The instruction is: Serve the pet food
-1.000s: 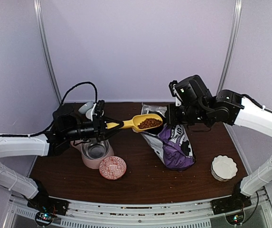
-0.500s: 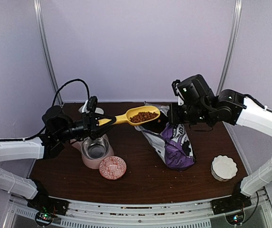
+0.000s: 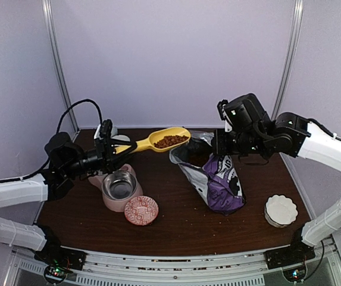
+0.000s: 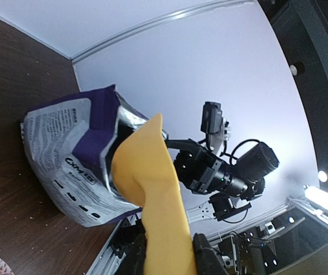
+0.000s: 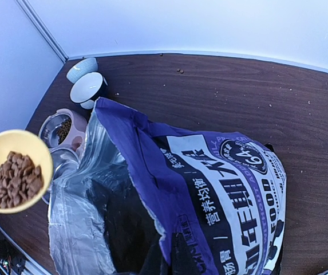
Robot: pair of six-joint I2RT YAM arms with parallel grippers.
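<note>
Item 1. Pet food (image 3: 170, 141): one load of small brown pellets heaped in the bowl of a yellow scoop (image 3: 156, 140), carried in the air above the bench (image 3: 182, 229), between the pink feeder and the bag. The heap lies lengthwise along the scoop.

Item 2. Scoop: long axis runs left to right. The handle is at the left and the rounded bowl end points right, towards the bag's mouth. It is close to level, open side up.

Item 3. Left pincer (image 3: 116, 148): pinching the scoop's handle, with the fingers either side of the yellow shaft in the wrist view.

Item 4. Bag (image 3: 221, 185): purple, with a white label and a silver lining, standing right of centre on the bench. Its top is pulled open towards the left and far side, and the dark inside shows.

Item 5. Right pincer (image 3: 216, 146): pressed together on the bag's upper edge, holding it up.

Item 6. Feeder (image 3: 119, 192): pink, with steel bowls, on the bench at the left below the scoop handle. One of its bowls holds a little kibble in the right wrist view.

Item 7. Red patterned dish (image 3: 141, 210): just beside the feeder on the near side.

Item 8. White fluted bowl (image 3: 280, 210): near right, apart from the bag
</note>
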